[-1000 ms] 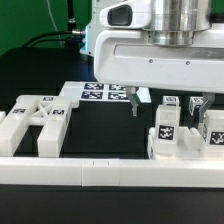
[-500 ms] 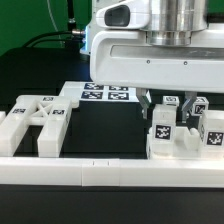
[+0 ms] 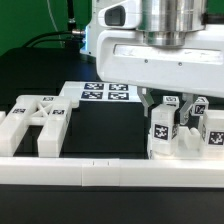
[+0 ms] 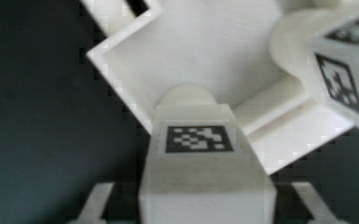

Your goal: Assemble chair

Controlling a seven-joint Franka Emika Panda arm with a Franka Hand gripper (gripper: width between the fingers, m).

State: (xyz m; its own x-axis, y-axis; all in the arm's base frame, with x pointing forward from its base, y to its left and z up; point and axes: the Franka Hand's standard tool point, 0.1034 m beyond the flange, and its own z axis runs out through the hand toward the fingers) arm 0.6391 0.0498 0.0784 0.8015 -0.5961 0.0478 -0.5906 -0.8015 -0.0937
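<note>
A white square chair post [image 3: 160,130] with a black-and-white tag stands upright on a flat white chair piece at the exterior view's right. My gripper [image 3: 160,108] is down over its top, shut on it, with one finger on each side. In the wrist view the same post [image 4: 201,150] fills the space inside my gripper [image 4: 204,205], tag facing the camera. Close beside it stand more tagged chair pieces [image 3: 210,130]. A blocky white chair frame [image 3: 35,120] lies at the exterior view's left.
The marker board [image 3: 105,95] lies flat behind the middle of the table. A long white border rail [image 3: 110,172] runs along the front edge. In the wrist view a flat white slab [image 4: 158,60] and another tagged block [image 4: 336,70] lie just beyond the held post.
My gripper has stayed over the upright post, and its fingers have closed from wide open onto the post.
</note>
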